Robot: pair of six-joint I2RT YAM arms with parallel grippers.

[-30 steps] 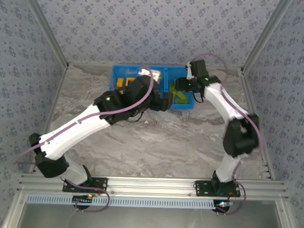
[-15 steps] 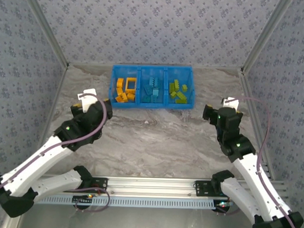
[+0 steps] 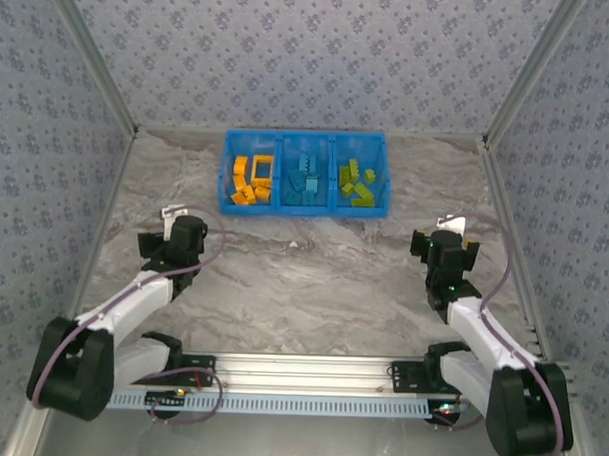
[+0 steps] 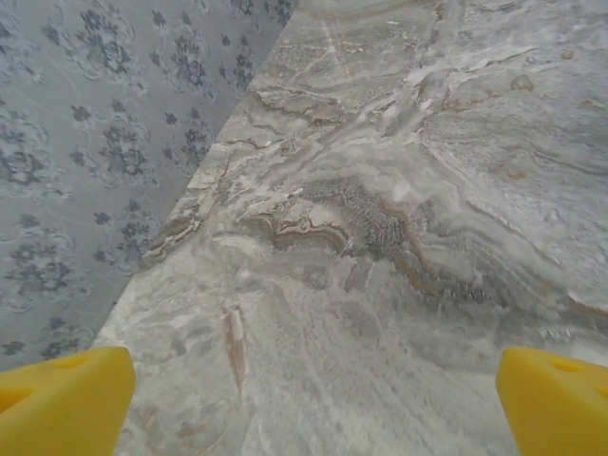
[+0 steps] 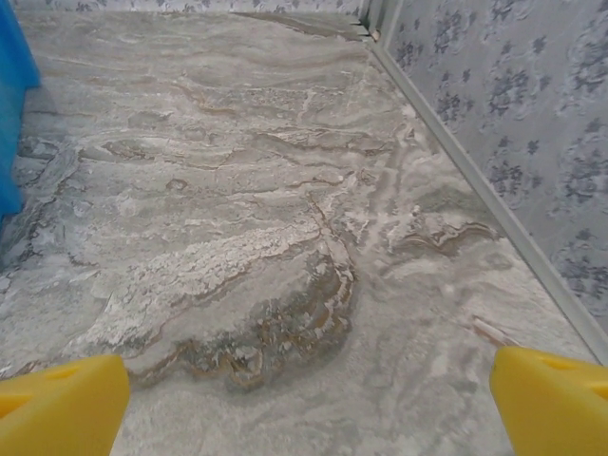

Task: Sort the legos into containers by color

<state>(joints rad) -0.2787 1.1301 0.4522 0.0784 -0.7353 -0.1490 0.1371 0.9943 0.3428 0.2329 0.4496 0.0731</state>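
Three containers [image 3: 305, 211] hold legos [image 3: 248, 191]; blue ones hard to distinguish.

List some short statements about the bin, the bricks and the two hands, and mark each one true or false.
1. The orange bricks lie in the left compartment of the bin. True.
2. The green bricks lie in the middle compartment. False: they lie in the right compartment, and the blue bricks are in the middle one.
3. The left hand and the right hand are both open and hold nothing. True.
4. The right hand hangs over the bin. False: it is above bare table, nearer the arm bases and apart from the bin.
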